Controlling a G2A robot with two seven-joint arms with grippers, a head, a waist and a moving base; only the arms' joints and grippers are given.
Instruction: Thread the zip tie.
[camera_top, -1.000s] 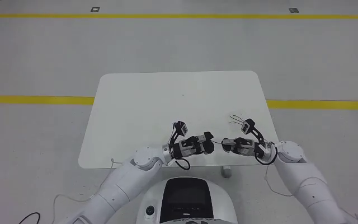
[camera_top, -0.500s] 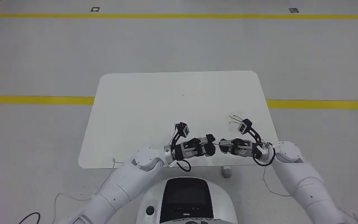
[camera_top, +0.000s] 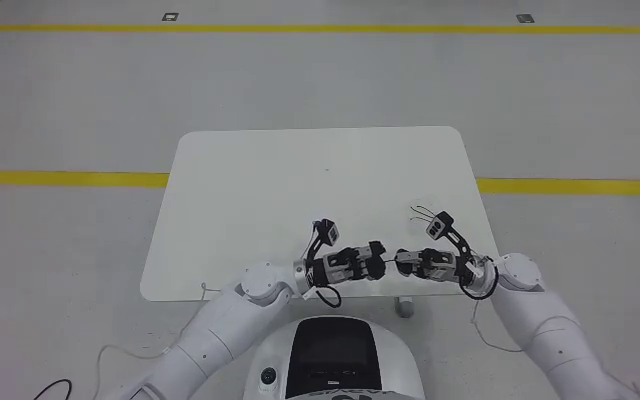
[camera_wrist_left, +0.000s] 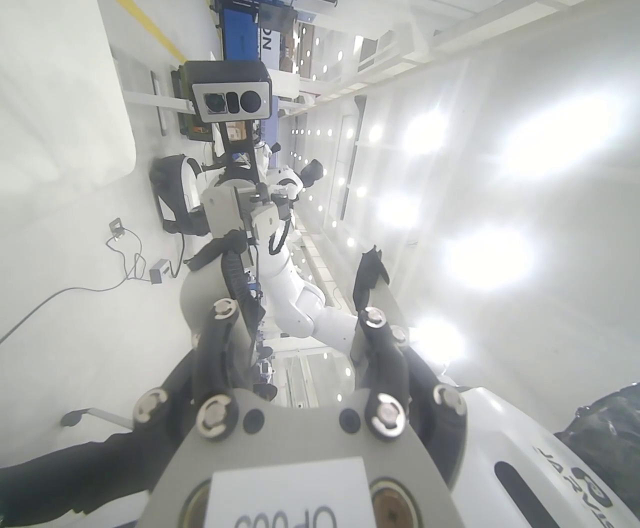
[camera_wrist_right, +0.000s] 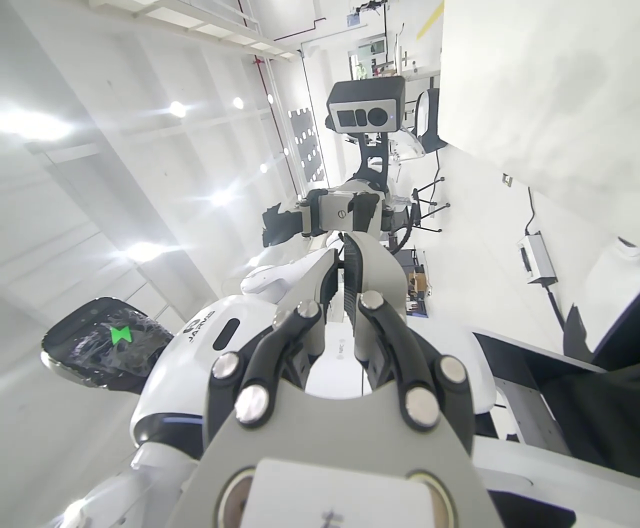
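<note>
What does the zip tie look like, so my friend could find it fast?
Start at the white table with rounded corners and look at its near edge, where two arms meet. The left gripper and right gripper face each other tip to tip. The zip tie is the thin dark strip bridging the gap between them, far skinnier than either gripper.

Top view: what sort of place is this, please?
Probably a robotics lab or workshop hall: yellow floor lines, one white table on open floor, and rows of ceiling lamps high overhead.
</note>
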